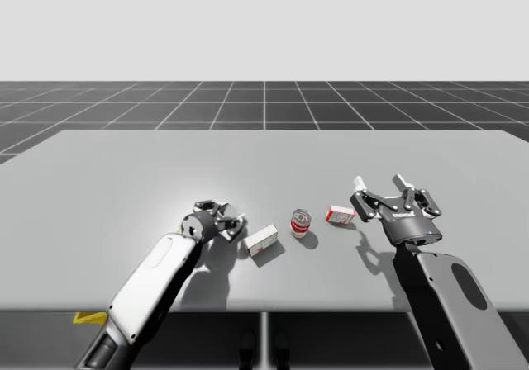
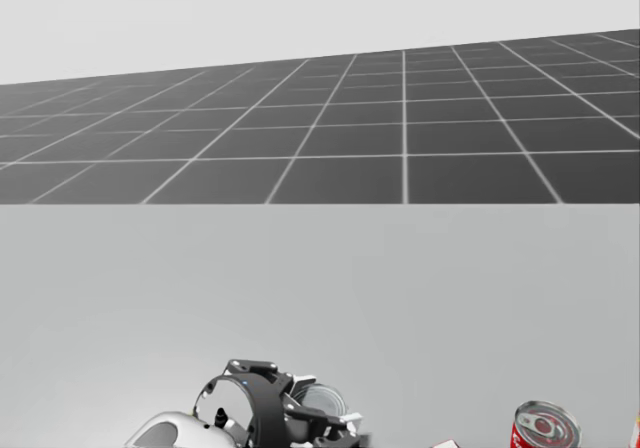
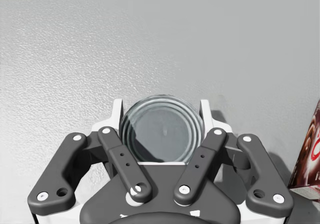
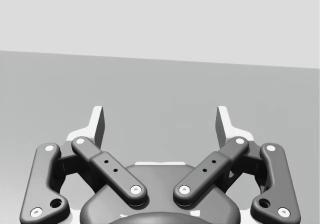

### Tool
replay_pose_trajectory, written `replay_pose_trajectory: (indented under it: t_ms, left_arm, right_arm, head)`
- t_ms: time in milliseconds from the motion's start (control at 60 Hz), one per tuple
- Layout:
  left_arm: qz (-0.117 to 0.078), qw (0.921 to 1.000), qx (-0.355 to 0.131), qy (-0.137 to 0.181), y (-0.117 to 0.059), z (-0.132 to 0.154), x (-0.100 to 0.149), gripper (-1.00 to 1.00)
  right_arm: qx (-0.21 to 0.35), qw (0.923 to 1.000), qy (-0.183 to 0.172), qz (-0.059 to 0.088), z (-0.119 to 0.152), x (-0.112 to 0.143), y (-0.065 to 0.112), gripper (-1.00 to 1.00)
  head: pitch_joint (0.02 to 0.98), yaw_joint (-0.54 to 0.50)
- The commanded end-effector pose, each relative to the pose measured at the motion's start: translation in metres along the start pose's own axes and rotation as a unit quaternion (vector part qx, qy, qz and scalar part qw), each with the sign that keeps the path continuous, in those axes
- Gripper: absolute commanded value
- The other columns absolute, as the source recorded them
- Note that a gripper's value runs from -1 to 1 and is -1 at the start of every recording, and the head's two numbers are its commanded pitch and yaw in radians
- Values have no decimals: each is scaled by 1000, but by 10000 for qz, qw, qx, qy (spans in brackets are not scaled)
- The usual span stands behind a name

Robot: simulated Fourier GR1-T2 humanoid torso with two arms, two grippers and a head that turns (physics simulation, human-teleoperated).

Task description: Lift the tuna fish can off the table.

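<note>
Where the tuna can [image 3: 162, 134] sits: squarely between the two fingers of my left end effector [image 3: 161, 105], with its round silver face turned toward the wrist camera.
Left end effector: closed partway onto the tuna can, with one white finger pressed against each side of its wall. It is low over the counter [image 1: 124, 180], and I cannot tell whether the can's underside is clear of the surface.
Right end effector [image 4: 161, 113]: spread wide with nothing between its fingers, held above the counter and well apart from the tuna can.
White and red box [image 1: 262, 239]: lying flat just to the right of the left end effector, near it but apart from it. In the left wrist view its dark red end shows beside the right-hand linkage.
Red can [image 1: 300, 221]: upright beyond that box, roughly midway between the two end effectors and touching neither.
Small red and white box [image 1: 340, 215]: lying on the counter just beside the right end effector, on its left side, below the level of its fingertips.
</note>
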Motion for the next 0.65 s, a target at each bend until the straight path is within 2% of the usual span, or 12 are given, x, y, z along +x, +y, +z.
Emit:
replay_pose_trajectory:
  t_ms: [17, 100, 133, 233, 250, 383, 500, 650]
  left_arm:
    - [-309, 9982, -425, -279, -5, 16, 26, 1000]
    - [-416, 9976, -382, -397, -3, 25, 37, 1000]
    - [-522, 9969, -348, -471, -1, 31, 44, 1000]
    - [-616, 9956, -282, -642, 3, 44, 57, 1000]
    - [-684, 9948, -240, -715, 5, 50, 63, 1000]
    - [-854, 9912, -130, -1006, 10, 73, 85, 1000]
    - [-951, 9879, -37, -1224, 13, 88, 102, 1000]
    - [-1047, 9799, 156, -1688, 13, 114, 132, 1000]
  right_arm:
    - [18, 10000, -16, -9, 0, 0, 0, -1000]
    - [22, 10000, -18, -13, -1, 0, -1, -1000]
    - [26, 10000, -22, -16, -1, 0, -1, -1000]
    - [26, 10000, -24, -11, -1, -1, -1, -1000]
    - [28, 10000, -23, -3, -1, -1, 0, -1000]
    - [37, 10000, -21, 5, -1, -1, 0, -1000]
    - [48, 10000, -26, 11, -1, -1, 0, -1000]
    - [71, 10000, -26, 38, -1, -2, 0, -1000]
  head:
    - [460, 180]
    - [459, 178]
    - [459, 177]
    - [457, 175]
    - [457, 174]
    - [455, 174]
    - [453, 174]
    - [450, 174]
